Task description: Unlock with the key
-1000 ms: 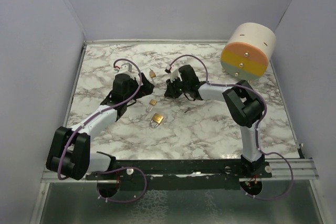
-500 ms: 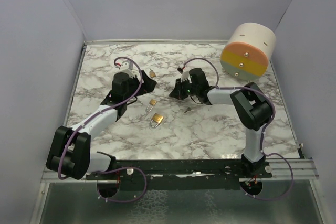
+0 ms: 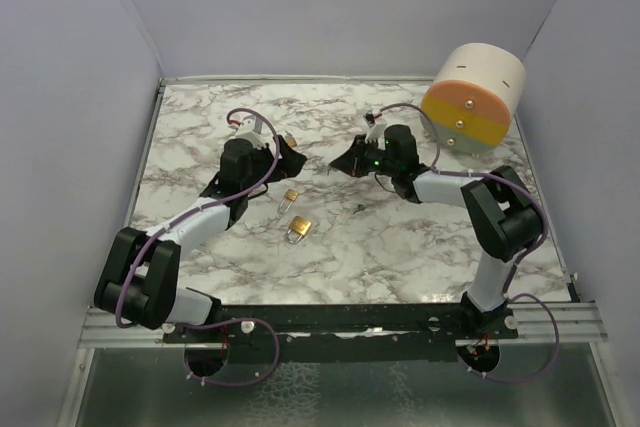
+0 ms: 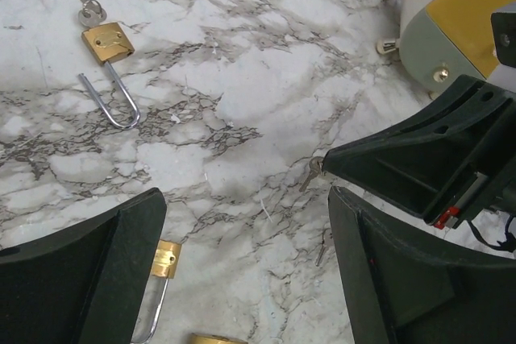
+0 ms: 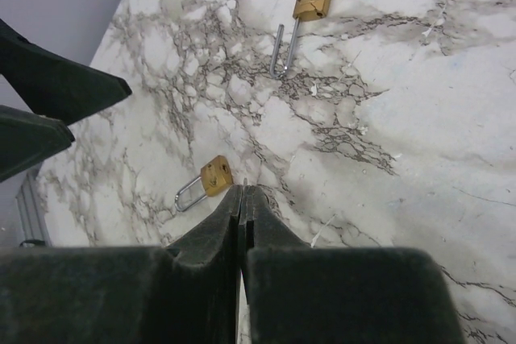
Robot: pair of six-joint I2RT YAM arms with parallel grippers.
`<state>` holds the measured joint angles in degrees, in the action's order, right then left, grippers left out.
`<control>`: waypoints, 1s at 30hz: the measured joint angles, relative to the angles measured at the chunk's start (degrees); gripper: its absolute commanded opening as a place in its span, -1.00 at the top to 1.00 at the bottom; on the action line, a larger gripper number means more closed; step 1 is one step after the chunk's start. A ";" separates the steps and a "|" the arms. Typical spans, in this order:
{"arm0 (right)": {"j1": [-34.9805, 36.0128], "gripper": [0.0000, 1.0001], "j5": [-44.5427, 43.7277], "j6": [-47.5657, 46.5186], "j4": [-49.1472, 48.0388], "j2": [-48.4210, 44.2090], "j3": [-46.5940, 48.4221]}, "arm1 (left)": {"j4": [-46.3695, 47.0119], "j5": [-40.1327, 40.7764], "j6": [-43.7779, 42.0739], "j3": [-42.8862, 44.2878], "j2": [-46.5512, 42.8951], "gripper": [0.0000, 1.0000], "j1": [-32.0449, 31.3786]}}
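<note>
My right gripper [image 3: 345,163] is shut on a small silver key; its tip pokes out past the shut fingertips in the right wrist view [image 5: 243,191]. The left wrist view shows that key [image 4: 314,170] at the right gripper's tip. My left gripper [image 3: 283,154] is open and empty, just left of the right gripper, above the marble in its own view [image 4: 246,223]. A brass padlock with keys in it [image 4: 107,42] lies with its shackle open. A small brass padlock [image 3: 291,194] and a bigger one [image 3: 298,229] lie in front of the grippers.
A second loose key [image 3: 358,208] lies on the marble, also in the left wrist view [image 4: 321,254]. A cream drum with an orange, yellow and grey face [image 3: 470,97] stands at the back right. Grey walls close in the marble table [image 3: 400,247].
The right arm has drawn back to the right with the key in its shut jaws. The left gripper has moved a little right, toward the right gripper.
</note>
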<state>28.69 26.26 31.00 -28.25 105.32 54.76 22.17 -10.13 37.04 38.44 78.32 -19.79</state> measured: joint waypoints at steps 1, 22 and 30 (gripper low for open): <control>-0.33 0.98 0.17 0.81 -0.76 -0.42 -0.57 | 0.44 -0.04 0.11 0.00 0.26 -0.64 -0.24; -5.57 0.99 6.14 16.90 -15.54 -9.55 -6.56 | 34.32 -8.50 10.29 -6.03 10.40 -0.20 -2.84; -5.68 0.98 7.45 19.80 -16.81 -10.29 -7.37 | 52.72 -13.99 14.99 -6.71 16.96 0.28 -3.61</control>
<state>23.00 33.71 50.81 -45.06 95.02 47.40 74.89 -24.12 52.03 31.73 95.29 -23.40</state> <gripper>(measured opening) 0.011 0.424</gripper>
